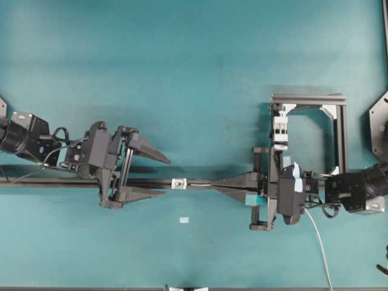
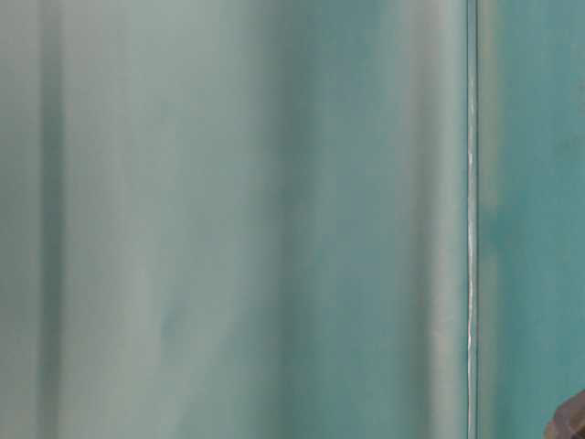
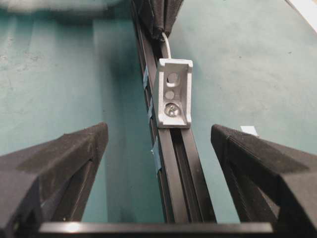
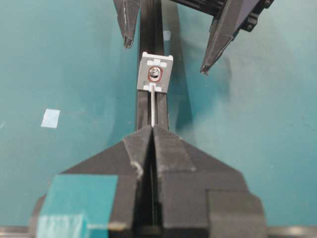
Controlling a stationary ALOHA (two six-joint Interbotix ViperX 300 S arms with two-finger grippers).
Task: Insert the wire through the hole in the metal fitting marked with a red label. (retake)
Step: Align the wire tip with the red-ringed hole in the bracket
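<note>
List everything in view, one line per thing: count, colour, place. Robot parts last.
metal fitting: one, silvery-white bracket, on the black rail between the two tools.
wire: one, pale grey-white, tip running from the right tool to the fitting's face; its tail trails off behind that tool.
black rail: one, black, running left to right across the table.
black frame: one, black with pale corner brackets, upper right of the overhead view.
white clip: one, white, on the frame's left post.
pale rectangle: one, pale, flat on the table below the rail.
table: one, teal.
left tool: one, black, open, astride the rail.
right tool: one, black, shut on the wire.
</note>
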